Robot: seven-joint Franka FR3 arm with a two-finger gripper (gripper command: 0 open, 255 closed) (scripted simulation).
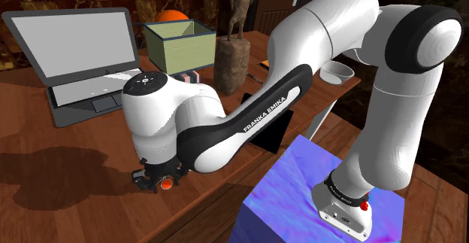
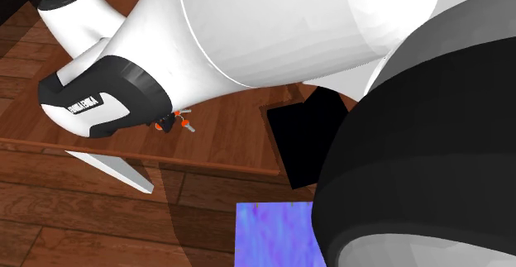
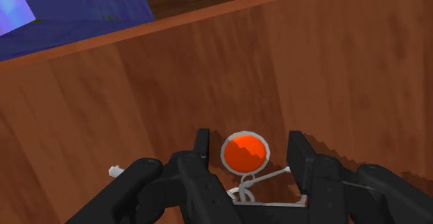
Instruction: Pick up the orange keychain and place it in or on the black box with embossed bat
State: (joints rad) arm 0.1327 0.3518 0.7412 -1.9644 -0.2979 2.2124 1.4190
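Observation:
The orange keychain [image 3: 244, 153], a round orange disc in a grey ring with a thin metal loop, lies on the wooden table [image 3: 208, 84]. My gripper [image 3: 250, 153] is down over it, with one black finger on each side. Small gaps show between the fingers [image 3: 202, 146] and the disc, so nothing is clasped. In the shoulder view the keychain [image 1: 167, 183] peeks out under the gripper [image 1: 156, 180] near the table's front edge. The second exterior view shows the keychain [image 2: 178, 123] beneath the arm. The black box [image 1: 269, 135] lies flat towards the shoulder view's right, and the second exterior view shows this black box [image 2: 302, 137] too.
An open laptop [image 1: 71, 53] stands at the back left. Behind the arm are a green-shaded table lamp [image 1: 180, 46], an orange ball [image 1: 171, 16], a wooden statue [image 1: 233, 53] and a white bowl [image 1: 338, 70]. The blue stand [image 1: 301, 196] sits beside the table's front edge [image 3: 173, 23].

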